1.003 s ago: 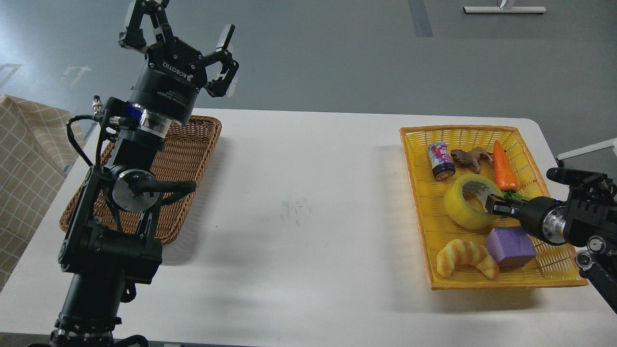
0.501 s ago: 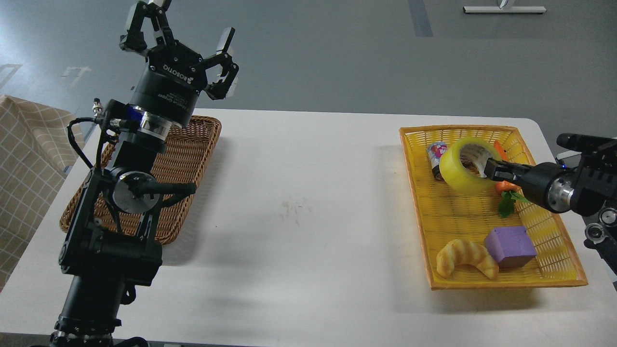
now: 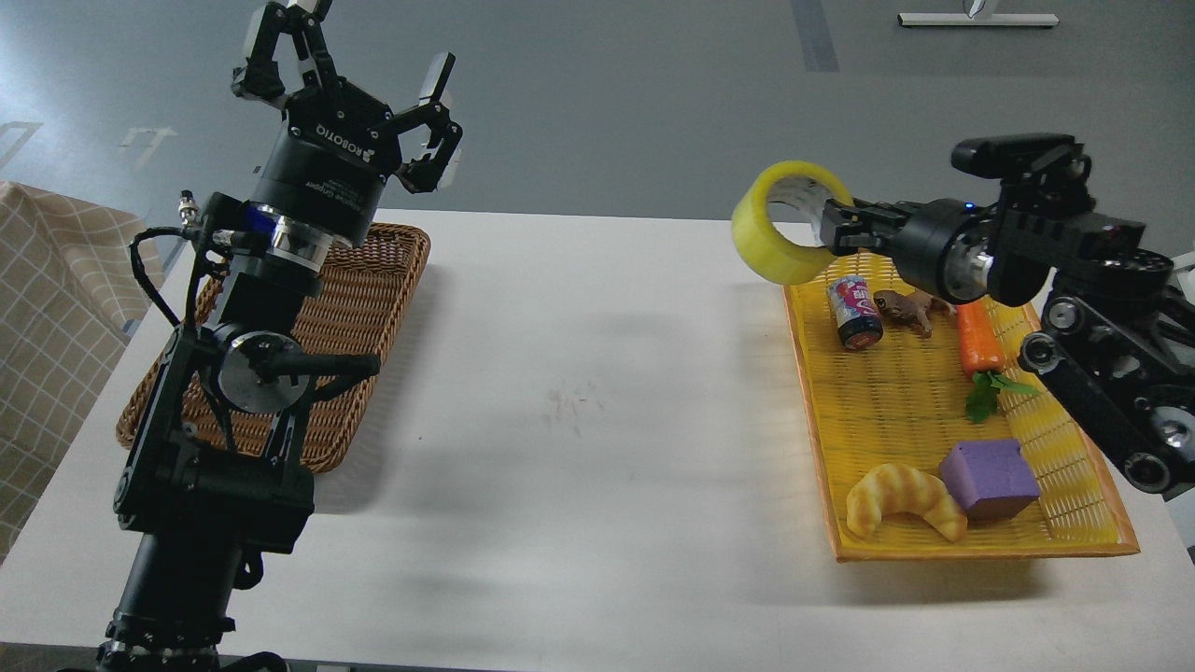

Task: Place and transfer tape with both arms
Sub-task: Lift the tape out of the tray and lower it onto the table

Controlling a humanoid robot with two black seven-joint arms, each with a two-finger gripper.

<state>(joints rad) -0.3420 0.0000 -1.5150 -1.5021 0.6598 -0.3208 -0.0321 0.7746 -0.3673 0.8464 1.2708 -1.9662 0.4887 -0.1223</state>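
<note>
The tape [image 3: 775, 233], a wide yellow translucent roll with a grey-white core, hangs in the air above the far left corner of the yellow basket [image 3: 1074, 541]. My right gripper [image 3: 834, 227] is shut on the roll's right wall, one finger inside the core. My right arm reaches in from the right edge. My left gripper [image 3: 359, 56] is open and empty, held high above the far end of the brown wicker basket [image 3: 373, 280] at the left.
The yellow basket holds a small can [image 3: 854, 313], a brown toy frog [image 3: 907, 306], a carrot [image 3: 977, 338], a purple block [image 3: 990, 478] and a croissant [image 3: 901, 495]. A checked cloth [image 3: 47, 308] lies at the left edge. The white table [image 3: 579, 392] lies between the baskets.
My right gripper has lifted the tape out of the yellow basket and carried it up and to the left. My left arm has barely moved.
</note>
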